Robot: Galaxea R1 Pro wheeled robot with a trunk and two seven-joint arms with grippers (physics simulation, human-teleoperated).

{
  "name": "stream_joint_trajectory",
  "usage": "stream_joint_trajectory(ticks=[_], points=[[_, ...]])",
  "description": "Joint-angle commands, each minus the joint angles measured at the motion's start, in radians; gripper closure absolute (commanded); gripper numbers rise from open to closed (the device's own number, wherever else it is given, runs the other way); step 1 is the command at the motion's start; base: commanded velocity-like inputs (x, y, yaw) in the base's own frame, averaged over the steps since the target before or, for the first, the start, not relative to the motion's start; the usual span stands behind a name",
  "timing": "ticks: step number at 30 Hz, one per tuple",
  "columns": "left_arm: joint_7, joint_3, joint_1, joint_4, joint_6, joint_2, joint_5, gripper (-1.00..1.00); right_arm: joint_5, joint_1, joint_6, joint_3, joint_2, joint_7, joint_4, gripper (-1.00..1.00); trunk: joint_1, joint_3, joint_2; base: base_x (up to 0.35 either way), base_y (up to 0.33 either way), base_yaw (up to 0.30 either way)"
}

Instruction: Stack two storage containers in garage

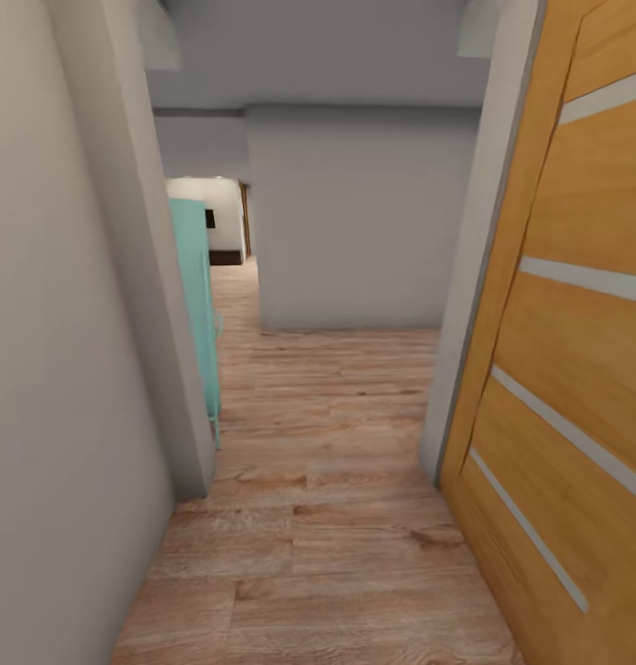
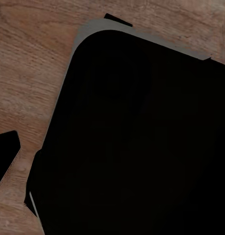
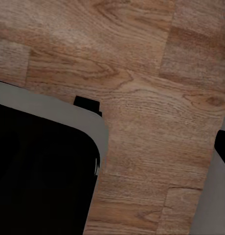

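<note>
Both pincers I cannot judge (open or closed); I should steer centrally between wooden door (image 1: 576, 305) and wall (image 1: 68, 369).

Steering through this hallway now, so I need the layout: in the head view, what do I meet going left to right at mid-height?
Pale near wall → teal cabinet → wood plank floor with grey facing wall beyond → grey door frame → wooden door.

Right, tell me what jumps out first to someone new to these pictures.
The orange wooden door with pale stripes stands at the right of the head view. Left of the passage, a turquoise cabinet peeks from behind the grey wall corner. Wood plank flooring runs ahead to a grey wall.
</note>
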Motion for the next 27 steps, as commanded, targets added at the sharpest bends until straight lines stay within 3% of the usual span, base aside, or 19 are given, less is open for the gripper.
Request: stream_joint_trajectory(ticks=[1,27], points=[[0.001,0.001,0.0,0.0,-0.002,0.0,0.003,-1.0,-0.002,-0.001,-0.005,0.008,0.0,-0.003,0.003,-1.0,0.001,-0.001,0.0,0.326,0.074,0.0],[0.001,-0.004,0.0,0.001,-0.021,-0.001,0.0,-1.0,0.006,-0.001,-0.005,0.012,-0.007,-0.003,0.003,-1.0,0.001,-0.001,0.0,0.326,0.066,0.0]])
